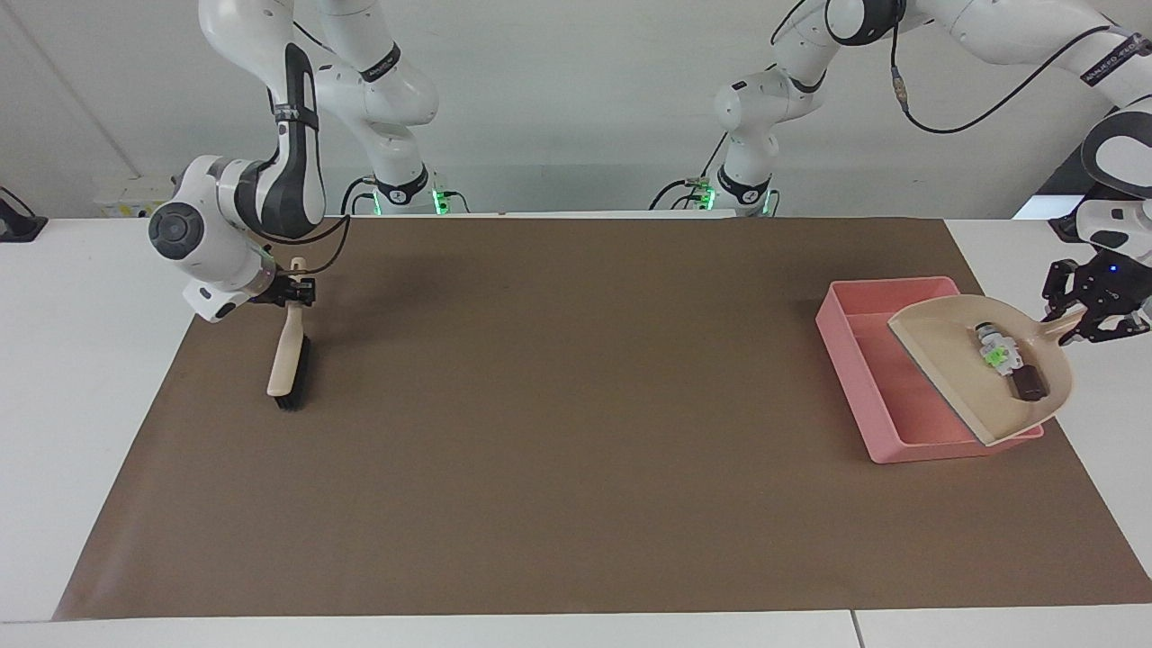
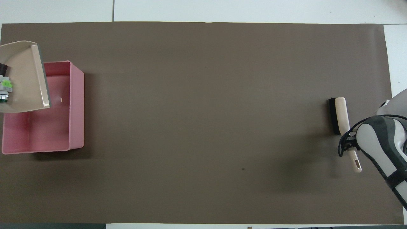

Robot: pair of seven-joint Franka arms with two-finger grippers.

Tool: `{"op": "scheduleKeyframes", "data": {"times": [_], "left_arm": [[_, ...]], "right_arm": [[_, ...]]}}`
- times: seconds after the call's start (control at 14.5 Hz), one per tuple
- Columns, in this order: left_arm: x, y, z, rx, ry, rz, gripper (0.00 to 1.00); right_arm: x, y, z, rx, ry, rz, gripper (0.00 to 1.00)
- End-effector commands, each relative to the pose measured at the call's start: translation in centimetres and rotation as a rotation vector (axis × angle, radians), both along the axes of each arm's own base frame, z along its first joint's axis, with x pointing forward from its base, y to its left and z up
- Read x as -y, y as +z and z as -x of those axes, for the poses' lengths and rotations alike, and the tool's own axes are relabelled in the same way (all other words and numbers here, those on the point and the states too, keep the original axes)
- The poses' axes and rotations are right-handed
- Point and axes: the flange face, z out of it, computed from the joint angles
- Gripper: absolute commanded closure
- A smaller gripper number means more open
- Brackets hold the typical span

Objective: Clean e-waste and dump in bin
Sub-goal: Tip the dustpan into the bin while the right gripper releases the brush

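Note:
My left gripper (image 1: 1084,319) is shut on the handle of the beige dustpan (image 1: 949,360) and holds it in the air over the pink bin (image 1: 886,284). The pan's open lip tilts down toward the bin's inside. The e-waste lies in the pan near the handle: a white component with a green patch (image 1: 994,351) and a dark block (image 1: 1028,384). In the overhead view the dustpan (image 2: 25,76), the white component (image 2: 5,86) and the bin (image 2: 77,108) show; the left gripper is out of that view. My right gripper (image 1: 290,292) is opening around the brush (image 1: 286,360).
The brown mat (image 1: 558,405) covers the table. The bin stands at the left arm's end of the mat. The brush (image 2: 338,114) is at the mat's edge by the right arm's end, being let go by the right gripper (image 2: 349,141).

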Motion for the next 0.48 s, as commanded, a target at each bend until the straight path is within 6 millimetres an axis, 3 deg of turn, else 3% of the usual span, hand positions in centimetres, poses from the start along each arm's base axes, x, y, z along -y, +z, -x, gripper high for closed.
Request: {"op": "scheduleKeyframes", "data": {"times": [0.0,0.07,0.28,0.41], "left_arm": [[0.2,0.3,-0.5,-0.028,-0.065,-0.153,1.0],[1.5,0.2,-1.1,-0.03,-0.107,-0.203,1.0],[4.9,0.3,-1.8,-0.047,-0.148,-0.395,1.0],[6.3,0.3,-0.6,-0.039,-0.151,-0.505,1.0]], "right_arm": [[0.0,2.7,-1.8,0.064,0.038,0.021,0.0],[-0.1,3.9,-2.6,0.095,0.037,0.023,0.0],[0.3,11.1,-6.3,0.258,0.039,0.057,0.0],[-2.2,15.7,-8.0,0.343,0.069,0.071,0.0]]}}
